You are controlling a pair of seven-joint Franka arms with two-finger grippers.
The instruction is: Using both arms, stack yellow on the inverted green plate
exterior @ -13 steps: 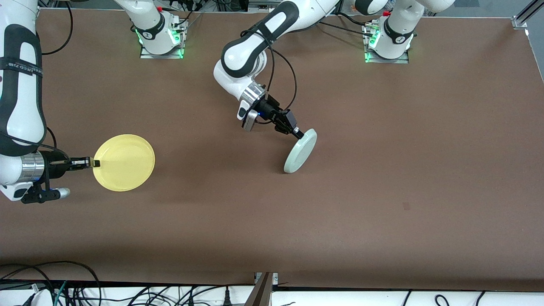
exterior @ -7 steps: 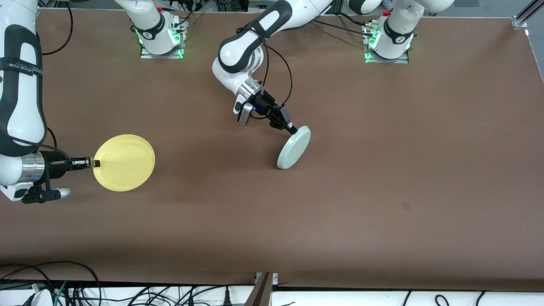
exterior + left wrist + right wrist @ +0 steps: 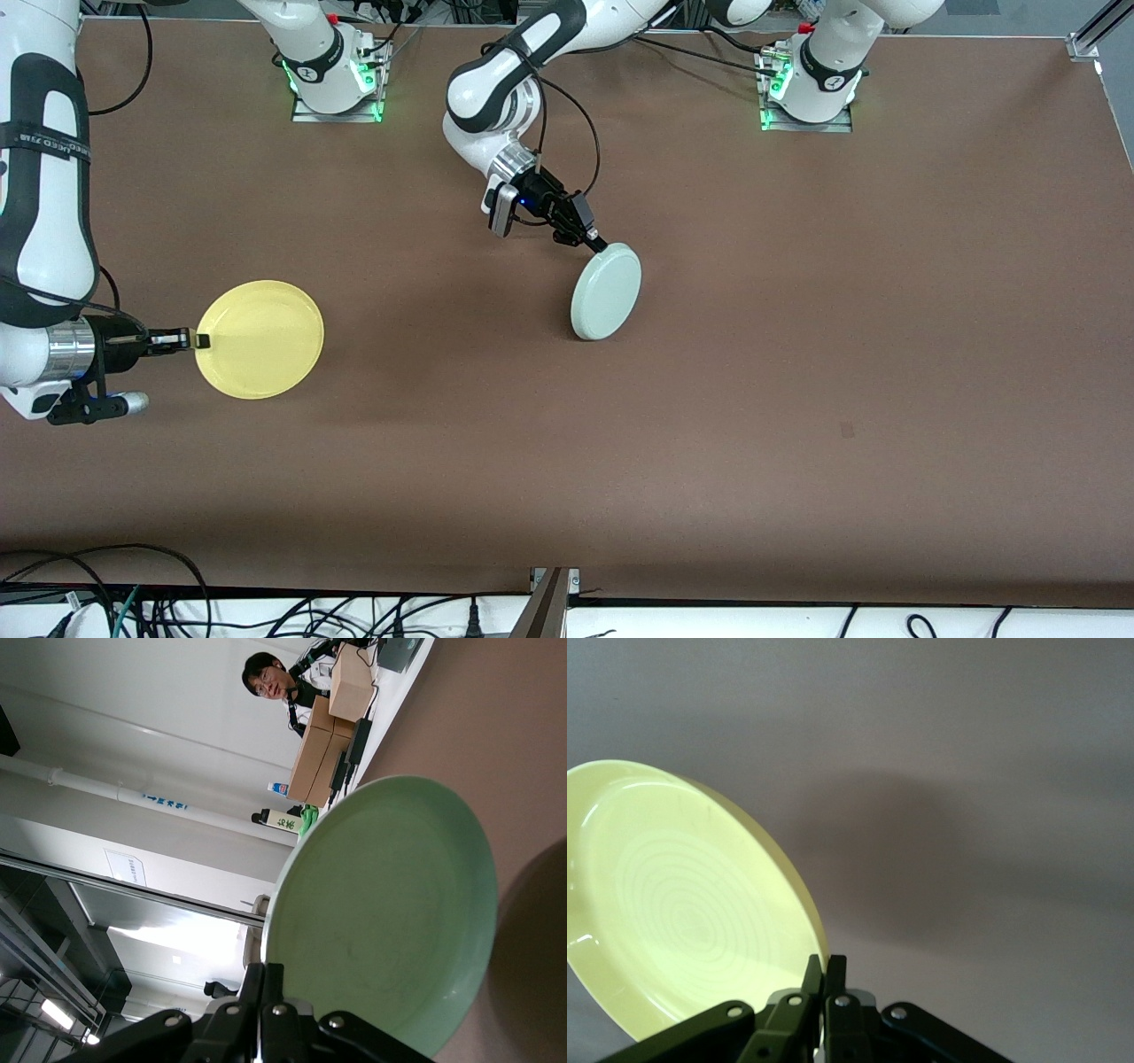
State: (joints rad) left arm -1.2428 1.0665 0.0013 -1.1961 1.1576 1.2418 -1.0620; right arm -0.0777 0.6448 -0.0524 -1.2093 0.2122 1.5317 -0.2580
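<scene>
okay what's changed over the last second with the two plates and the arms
The left hand, shut on the green plate, drew back toward the bases, turning the plate further over so its underside shows more. The right hand kept its grip on the yellow plate, unmoved.

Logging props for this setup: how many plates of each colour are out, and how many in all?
Yellow plate: 1
Green plate: 1
Total: 2

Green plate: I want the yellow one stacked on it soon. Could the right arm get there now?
Probably not yet: the left gripper grips the tilted green plate by its rim, while the right gripper holds the yellow plate.
</scene>
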